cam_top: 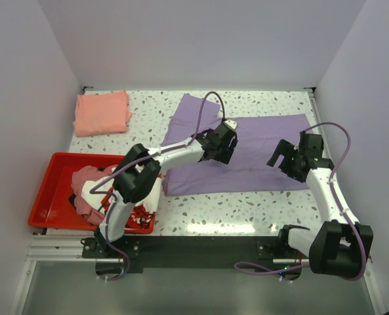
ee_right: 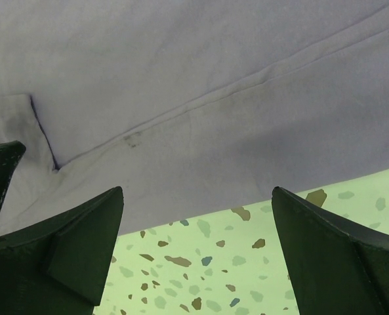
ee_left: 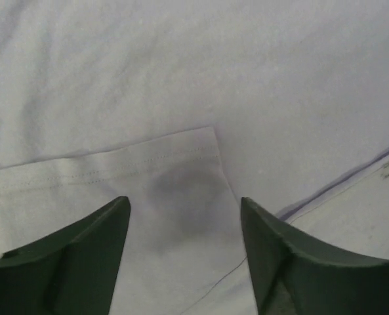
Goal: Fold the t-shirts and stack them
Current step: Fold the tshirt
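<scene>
The lavender-purple t-shirt lies flat on the middle of the table, its near side and sleeve folded in over the body. My left gripper is open just above it, over a hemmed sleeve corner, with the jaws either side of the cloth and holding nothing. My right gripper is open and empty over the shirt's near edge, above both the cloth and the speckled table. A folded salmon-pink t-shirt lies at the back left. A dusty pink tee and a white tee with red print sit crumpled in the red tray.
The red tray stands at the near left beside the left arm's base. White walls close the table at the left, back and right. Speckled tabletop shows between the lavender shirt and the near edge.
</scene>
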`<move>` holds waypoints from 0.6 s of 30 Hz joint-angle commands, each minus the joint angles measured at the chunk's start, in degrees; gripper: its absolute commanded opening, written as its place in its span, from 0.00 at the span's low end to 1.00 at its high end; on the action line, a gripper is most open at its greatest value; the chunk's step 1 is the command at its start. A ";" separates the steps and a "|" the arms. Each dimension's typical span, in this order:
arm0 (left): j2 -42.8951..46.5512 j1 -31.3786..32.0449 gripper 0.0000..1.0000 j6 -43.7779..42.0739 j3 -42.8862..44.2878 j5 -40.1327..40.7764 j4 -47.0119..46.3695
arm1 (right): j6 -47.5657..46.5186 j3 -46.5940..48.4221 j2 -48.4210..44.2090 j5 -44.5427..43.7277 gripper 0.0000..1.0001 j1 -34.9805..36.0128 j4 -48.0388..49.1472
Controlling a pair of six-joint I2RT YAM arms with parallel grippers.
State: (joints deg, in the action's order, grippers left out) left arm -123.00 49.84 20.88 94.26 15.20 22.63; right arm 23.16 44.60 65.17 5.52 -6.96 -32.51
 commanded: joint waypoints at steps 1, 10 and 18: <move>2.14 -0.10 0.77 -0.06 2.16 -0.26 -0.83 | -0.66 -0.13 -0.74 -0.33 0.99 0.19 0.96; 9.26 -0.19 1.00 3.63 -7.04 -0.26 -5.93 | -1.62 -0.39 0.92 0.54 0.99 0.19 1.22; 10.50 -0.27 1.00 6.80 -15.32 -5.01 -11.11 | -1.19 -1.09 8.64 -0.51 0.99 0.37 2.72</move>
State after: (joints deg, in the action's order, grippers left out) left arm -114.13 49.89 25.43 81.21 12.25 15.27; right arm 22.59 44.34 70.74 5.52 -6.85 -31.55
